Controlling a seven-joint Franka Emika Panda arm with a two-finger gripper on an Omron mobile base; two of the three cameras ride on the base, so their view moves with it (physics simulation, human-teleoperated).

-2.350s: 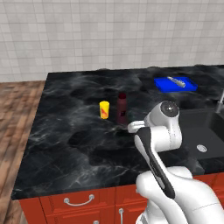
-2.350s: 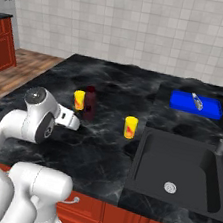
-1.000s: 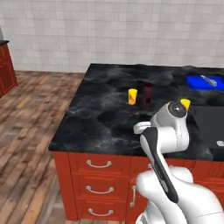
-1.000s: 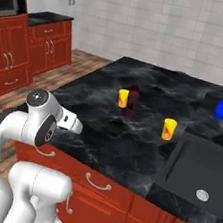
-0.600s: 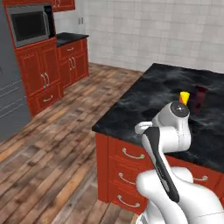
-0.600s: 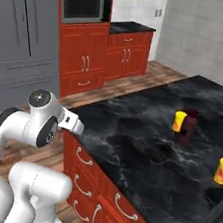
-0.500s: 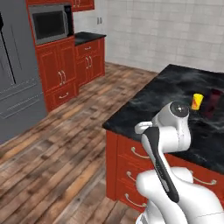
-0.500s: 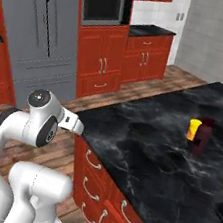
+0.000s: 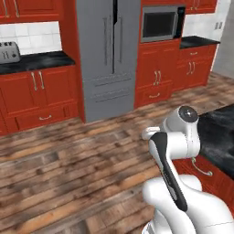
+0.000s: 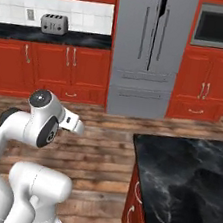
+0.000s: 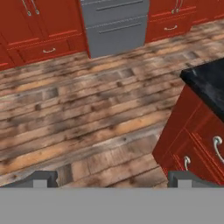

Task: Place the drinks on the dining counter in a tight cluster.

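The drinks are out of view. A corner of the dining counter (image 10: 184, 180), black marbled stone over red drawer fronts, lies at the lower right of the right base view. It also shows at the right edge of the left base view as the dining counter (image 9: 222, 132). In the hand view my gripper (image 11: 113, 179) is open, its two dark fingertips (image 11: 43, 177) far apart with nothing between them. It hangs over the wooden floor, left of the dining counter's corner (image 11: 208, 83). My arm is folded close to the base.
A grey fridge (image 9: 112, 59) stands ahead among red cabinets (image 9: 41, 91), with a microwave (image 9: 160, 25) built in to its right. A toaster (image 10: 54, 23) sits on the tiled-wall worktop at the left. Wooden floor (image 11: 87, 113) spreads between the base and the cabinets.
The base has turned, so the whole picture has swung: the counter slid off to the right, the yellow cans and dark bottle left the views, and the fridge wall came in. The arm's pose is unchanged.
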